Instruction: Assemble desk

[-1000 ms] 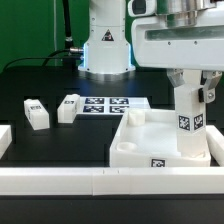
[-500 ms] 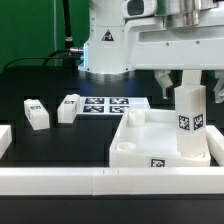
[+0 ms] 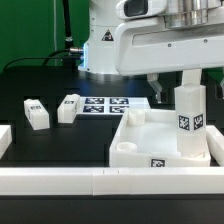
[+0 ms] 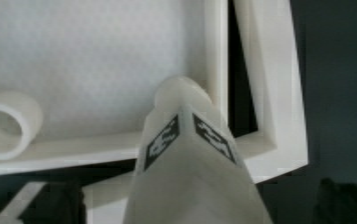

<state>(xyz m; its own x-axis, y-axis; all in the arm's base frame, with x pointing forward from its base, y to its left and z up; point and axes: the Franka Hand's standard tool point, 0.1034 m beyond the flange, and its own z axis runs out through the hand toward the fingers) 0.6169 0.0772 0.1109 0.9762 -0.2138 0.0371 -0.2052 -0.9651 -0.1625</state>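
Standing in the tabletop's [image 3: 128, 150] corner on the exterior view's right, the leg [image 3: 190, 135] may be loose. The gripper [image 3: 183, 88] hangs spread over its top, holding nothing; a brushing finger could tip it

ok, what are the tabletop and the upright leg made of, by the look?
Tabletop: looks like white rigid plastic, matte with a soft sheen; the moulded round socket suggests it, possibly 3D-printed. Upright leg: same white plastic look, square post; its black-and-white tag seems a printed paper sticker.
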